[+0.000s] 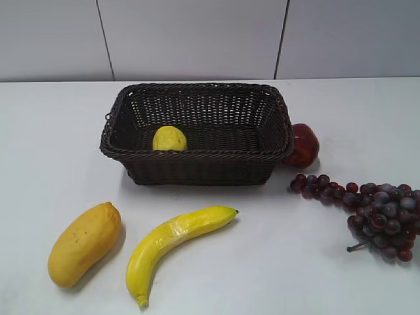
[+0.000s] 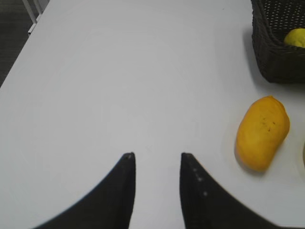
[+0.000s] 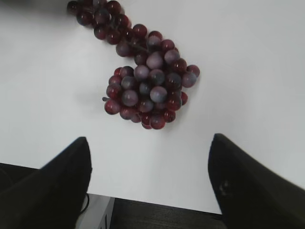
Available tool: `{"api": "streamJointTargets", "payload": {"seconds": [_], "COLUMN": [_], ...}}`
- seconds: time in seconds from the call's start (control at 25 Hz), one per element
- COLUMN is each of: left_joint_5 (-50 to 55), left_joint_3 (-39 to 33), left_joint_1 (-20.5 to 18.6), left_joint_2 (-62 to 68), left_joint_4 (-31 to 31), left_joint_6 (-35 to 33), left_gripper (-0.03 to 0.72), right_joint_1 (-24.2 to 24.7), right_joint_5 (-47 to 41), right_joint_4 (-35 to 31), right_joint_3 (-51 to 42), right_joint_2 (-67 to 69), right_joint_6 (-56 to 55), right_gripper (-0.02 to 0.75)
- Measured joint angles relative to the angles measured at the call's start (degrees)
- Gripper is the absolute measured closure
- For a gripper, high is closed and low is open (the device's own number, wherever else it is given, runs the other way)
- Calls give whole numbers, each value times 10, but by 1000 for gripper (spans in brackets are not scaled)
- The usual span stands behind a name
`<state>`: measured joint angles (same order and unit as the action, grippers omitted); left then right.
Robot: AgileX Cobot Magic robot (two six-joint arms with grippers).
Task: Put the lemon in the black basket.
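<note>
The lemon lies inside the black basket, at its left front. In the left wrist view the lemon shows over the corner of the basket at top right. My left gripper is open and empty above bare table, left of the basket. My right gripper is open wide and empty over the table's front edge, near the grapes. Neither gripper shows in the exterior view.
A mango and a banana lie in front of the basket. A red apple sits against the basket's right side. A bunch of dark red grapes lies at right. The mango is right of my left gripper.
</note>
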<state>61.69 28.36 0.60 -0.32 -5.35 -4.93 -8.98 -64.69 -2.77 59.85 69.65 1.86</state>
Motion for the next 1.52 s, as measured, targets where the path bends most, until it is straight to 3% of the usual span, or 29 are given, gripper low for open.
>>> {"api": "streamJointTargets", "payload": {"seconds": [0.32,0.68,1.08,1.52], "left_joint_5": [0,0,0,0], "left_joint_3": [0,0,0,0], "left_joint_1": [0,0,0,0], "left_joint_2": [0,0,0,0], "left_joint_4": [0,0,0,0], "left_joint_6": [0,0,0,0], "left_gripper": [449,449,449,449], "right_joint_1": [0,0,0,0], "right_joint_5": [50,54,52,52], "right_joint_4": [-2,-2,-3,-3], "right_joint_3": [-173,-287,-307,-307], "right_joint_2": [-165,-348,-531,-641], "right_joint_6": [0,-1,-1,-1], "right_gripper": [164,164,164,164]}}
